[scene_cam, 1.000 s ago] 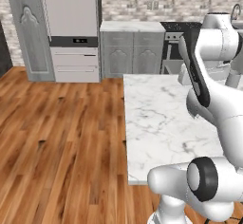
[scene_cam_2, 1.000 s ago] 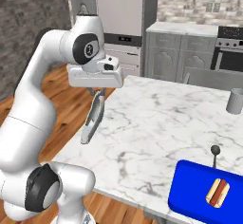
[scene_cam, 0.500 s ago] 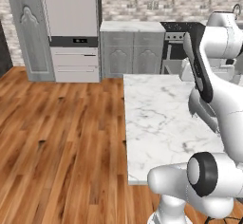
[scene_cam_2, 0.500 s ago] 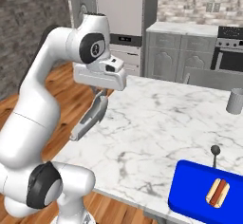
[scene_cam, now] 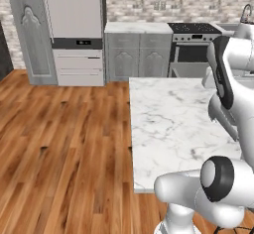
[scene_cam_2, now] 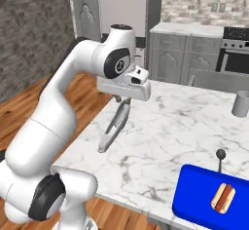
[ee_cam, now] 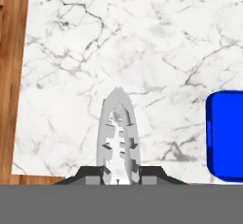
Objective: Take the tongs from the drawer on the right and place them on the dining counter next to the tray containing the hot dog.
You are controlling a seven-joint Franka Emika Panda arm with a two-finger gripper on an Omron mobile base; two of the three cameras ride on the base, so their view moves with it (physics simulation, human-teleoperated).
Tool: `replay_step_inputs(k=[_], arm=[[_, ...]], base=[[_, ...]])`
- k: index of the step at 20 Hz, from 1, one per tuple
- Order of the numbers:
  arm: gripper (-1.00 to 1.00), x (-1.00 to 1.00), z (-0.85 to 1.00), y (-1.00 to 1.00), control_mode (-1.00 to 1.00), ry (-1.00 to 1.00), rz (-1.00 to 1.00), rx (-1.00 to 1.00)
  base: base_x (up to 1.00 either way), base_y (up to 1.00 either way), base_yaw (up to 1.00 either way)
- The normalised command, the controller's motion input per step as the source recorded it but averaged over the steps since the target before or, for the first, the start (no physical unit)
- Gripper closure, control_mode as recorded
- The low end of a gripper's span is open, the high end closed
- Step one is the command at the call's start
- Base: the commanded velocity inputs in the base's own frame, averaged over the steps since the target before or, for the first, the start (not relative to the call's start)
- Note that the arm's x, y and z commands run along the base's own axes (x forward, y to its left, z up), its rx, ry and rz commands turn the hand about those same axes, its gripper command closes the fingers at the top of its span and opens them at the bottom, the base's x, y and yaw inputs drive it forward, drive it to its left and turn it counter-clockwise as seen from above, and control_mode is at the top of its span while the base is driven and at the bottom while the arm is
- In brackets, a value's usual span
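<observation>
You are working over the dining counter (scene_cam_2: 185,122), a white marble slab with grey veins. Warm wood floor (scene_cam: 64,144) lies beyond its left edge. Against the far wall stand grey cabinets (scene_cam: 139,54), a tall pale fridge unit (scene_cam: 74,25) and a black stove (scene_cam: 191,44).

The gripper (scene_cam_2: 123,99) hangs above the slab near its left edge, jaws drawn narrow and clamped on the tongs (scene_cam_2: 114,125). In the right base view the tongs dangle from it, slanting down toward 7 o'clock, tips clear of the marble. In the hand view the tongs (ee_cam: 117,135) rise from between the finger tips toward 12 o'clock, their toothed arms closing to a rounded point.

The tray (scene_cam_2: 214,200) sits at the near right of the slab, bright blue, with the hot dog (scene_cam_2: 222,197) lying inside it. In the hand view the tray (ee_cam: 225,133) shows at 3 o'clock, well apart from the tongs, with bare marble between them.

For room to move, you have open marble from the gripper across to the tray. The slab's edge runs down the left of the hand view, with floor beyond it at 9 o'clock.

A small dark ball-topped stem (scene_cam_2: 220,159) stands just beyond the tray's far rim; what it is cannot be made out. A grey cup (scene_cam_2: 240,103) stands at the far right, cut by the picture edge. The tray's right side is also cut off in both views. In the left base view the arm covers the counter's right part.
</observation>
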Motion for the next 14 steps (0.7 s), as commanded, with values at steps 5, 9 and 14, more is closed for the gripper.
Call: replay_step_inputs(k=[5,9,14], arm=[[1.00,0.13,-0.32,-0.67,-1.00,-0.11,0.00,0.00],[1.00,0.18,-0.35,-0.30,-1.00,-0.08,-0.01,0.00],[1.00,0.01,-0.08,-0.03,-1.00,0.00,0.00,0.00]], base=[[0.00,0.00,0.00],[0.00,0.00,0.00],[0.00,0.00,0.00]])
